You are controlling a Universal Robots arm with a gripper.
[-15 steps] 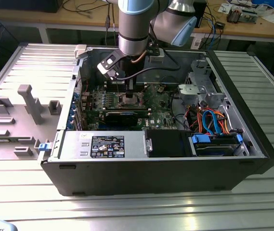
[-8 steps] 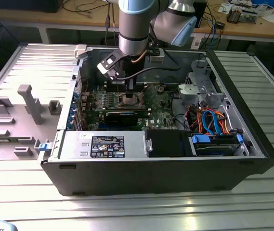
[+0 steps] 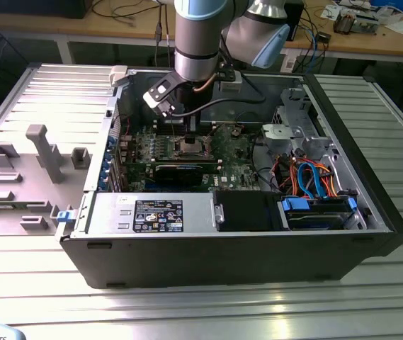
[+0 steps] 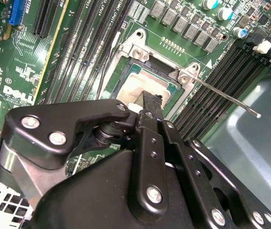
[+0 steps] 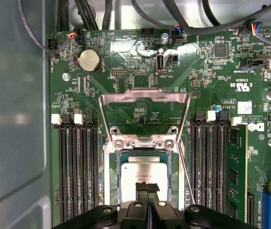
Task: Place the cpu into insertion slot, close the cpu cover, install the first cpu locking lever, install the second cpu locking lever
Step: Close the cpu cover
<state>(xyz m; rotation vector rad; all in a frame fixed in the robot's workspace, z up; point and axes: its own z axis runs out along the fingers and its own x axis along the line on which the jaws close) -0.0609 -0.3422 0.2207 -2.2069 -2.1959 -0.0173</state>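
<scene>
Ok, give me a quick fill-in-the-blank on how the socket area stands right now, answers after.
1. The silver-rimmed square insertion slot in the green motherboard holds the small pale silver ____.
2. The thin silvery metal cpu cover is swung ____, away from the chip.
3. The black pincer is right over that chip, jaws ____.
Missing words: cpu; open; shut.

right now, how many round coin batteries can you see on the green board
1. The coin battery sits on the green board near its corner, close to the grey case wall, just beyond the raised metal cover. Others may be hidden under the arm.
</scene>
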